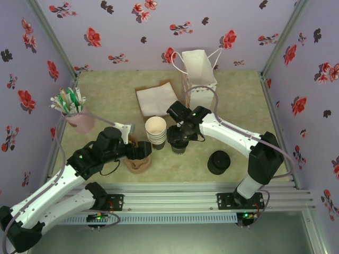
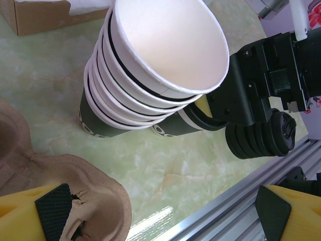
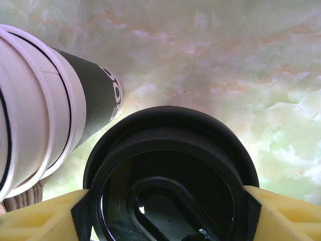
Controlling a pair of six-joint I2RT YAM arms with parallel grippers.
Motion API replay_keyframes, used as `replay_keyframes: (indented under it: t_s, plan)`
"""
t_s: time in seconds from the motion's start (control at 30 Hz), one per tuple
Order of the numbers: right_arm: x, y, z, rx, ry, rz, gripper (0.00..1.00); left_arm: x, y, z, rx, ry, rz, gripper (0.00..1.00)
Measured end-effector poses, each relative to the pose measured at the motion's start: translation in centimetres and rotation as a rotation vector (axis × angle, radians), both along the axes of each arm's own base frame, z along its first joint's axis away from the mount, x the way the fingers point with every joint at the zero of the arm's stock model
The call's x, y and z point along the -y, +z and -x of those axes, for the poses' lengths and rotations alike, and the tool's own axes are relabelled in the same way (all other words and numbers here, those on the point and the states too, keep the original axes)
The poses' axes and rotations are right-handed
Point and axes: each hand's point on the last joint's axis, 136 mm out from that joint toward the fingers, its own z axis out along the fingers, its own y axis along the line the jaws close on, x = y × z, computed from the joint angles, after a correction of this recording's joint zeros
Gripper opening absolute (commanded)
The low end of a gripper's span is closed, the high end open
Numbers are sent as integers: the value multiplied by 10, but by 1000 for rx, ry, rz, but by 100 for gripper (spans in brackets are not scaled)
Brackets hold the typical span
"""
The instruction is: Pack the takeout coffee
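Note:
The takeout coffee [image 1: 179, 148] stands on the green table just right of a stack of lidless cups [image 1: 155, 129]. Its round black lid [image 3: 170, 175] lies between the yellow fingers of my right gripper [image 3: 165, 208], whose black pads press on both sides of it. From the left wrist, its dark side [image 2: 173, 129] peeks out behind the stack [image 2: 160, 60], under my right gripper [image 1: 183, 132]. My left gripper [image 1: 139, 153] hangs open over a brown pulp cup carrier [image 2: 75, 181], with part of the carrier and bare table between its fingers [image 2: 50, 216].
A white paper bag [image 1: 199, 74] stands open at the back. A cardboard box of napkins [image 1: 156, 98] lies to its left, and a pink cup of stirrers [image 1: 74, 114] stands far left. A pile of black lids [image 1: 218, 162] sits near the front rail [image 1: 201, 188].

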Motion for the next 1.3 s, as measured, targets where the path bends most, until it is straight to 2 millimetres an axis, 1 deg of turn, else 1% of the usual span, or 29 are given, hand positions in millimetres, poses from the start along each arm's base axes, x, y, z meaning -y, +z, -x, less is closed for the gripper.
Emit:
replay_keyframes:
  t_s: [0.93,1.3]
  plan:
    - [1,-7,1,46,-1,59,73,0,-1,0,-2,2,2,97]
    - [2,-11,2,69,10,104,73,0,-5,0,-9,2,-4,97]
